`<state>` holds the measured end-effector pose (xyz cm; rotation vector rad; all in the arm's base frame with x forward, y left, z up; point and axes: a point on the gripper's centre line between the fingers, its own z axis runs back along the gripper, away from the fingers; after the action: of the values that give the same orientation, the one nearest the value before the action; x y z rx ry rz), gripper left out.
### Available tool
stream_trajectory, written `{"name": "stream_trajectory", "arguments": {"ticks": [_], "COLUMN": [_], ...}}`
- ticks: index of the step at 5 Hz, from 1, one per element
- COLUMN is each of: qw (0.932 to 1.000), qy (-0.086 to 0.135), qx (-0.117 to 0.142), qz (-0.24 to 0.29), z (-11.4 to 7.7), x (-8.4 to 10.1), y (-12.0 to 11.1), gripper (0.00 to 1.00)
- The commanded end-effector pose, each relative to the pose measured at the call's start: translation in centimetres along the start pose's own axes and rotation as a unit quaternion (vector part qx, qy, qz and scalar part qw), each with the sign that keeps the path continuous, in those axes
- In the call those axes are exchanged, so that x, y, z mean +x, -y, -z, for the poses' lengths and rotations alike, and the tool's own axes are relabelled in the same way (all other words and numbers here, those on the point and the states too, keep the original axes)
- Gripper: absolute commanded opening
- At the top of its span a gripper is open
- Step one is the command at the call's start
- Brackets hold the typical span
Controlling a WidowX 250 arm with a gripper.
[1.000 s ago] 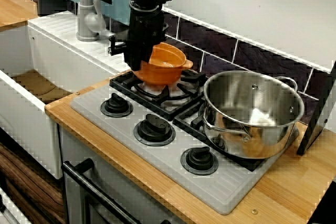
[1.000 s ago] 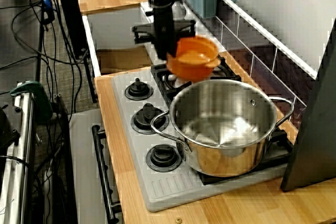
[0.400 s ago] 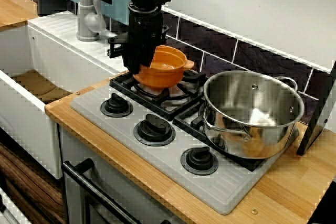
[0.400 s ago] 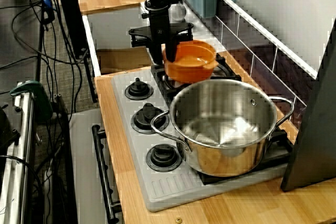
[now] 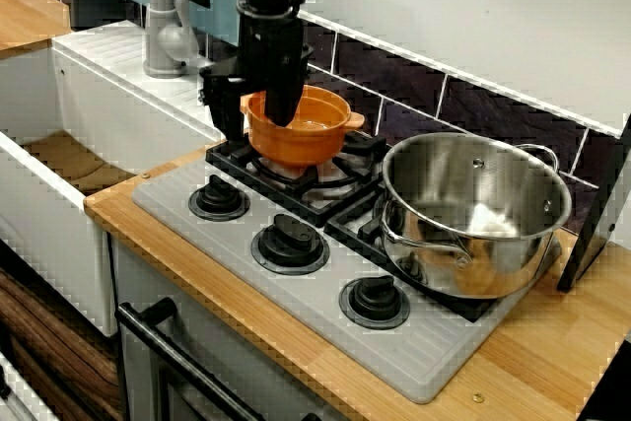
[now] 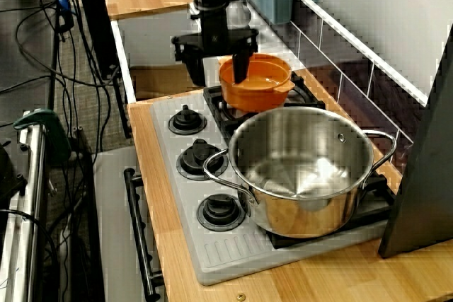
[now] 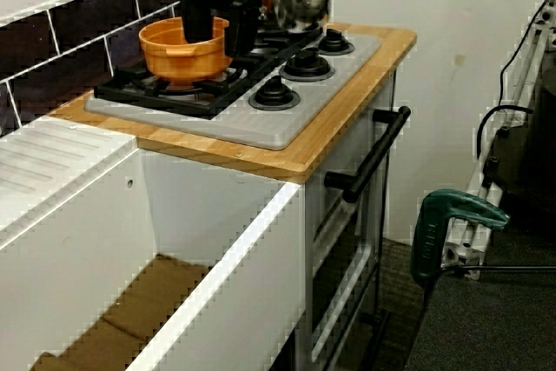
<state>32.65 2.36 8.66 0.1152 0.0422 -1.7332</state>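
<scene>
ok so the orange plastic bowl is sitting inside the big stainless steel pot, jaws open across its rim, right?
Not inside. The orange plastic bowl sits on the black burner grate beside the big stainless steel pot, apart from it; the view from the stove's front shows this. The jaws are indeed open across its rim.
</scene>
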Motion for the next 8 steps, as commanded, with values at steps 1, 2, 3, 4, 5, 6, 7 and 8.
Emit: {"name": "stream_trajectory", "arguments": {"ticks": [1,2,3,4,5,6,7,8], "qw": [0.9977,0.9957,0.9929,0.9894,0.9883,0.9866,0.9889,0.9899], "qy": [0.007,0.017,0.026,0.016,0.021,0.02,0.016,0.02], "qx": [0.041,0.051,0.066,0.08,0.105,0.127,0.111,0.103], "qz": [-0.054,-0.075,-0.096,-0.12,-0.108,-0.101,-0.098,-0.096], "z": [-5.8,-6.5,-6.1,-4.5,-3.8,-3.4,-3.4,-3.4], "x": [-0.8,-0.8,-0.4,0.2,0.5,0.6,0.4,0.4], "y": [-0.8,-1.5,-2.7,-4.1,-5.1,-6.0,-6.5,-6.8], "gripper": [1.0,1.0,1.0,1.0,1.0,1.0,1.0,1.0]}}
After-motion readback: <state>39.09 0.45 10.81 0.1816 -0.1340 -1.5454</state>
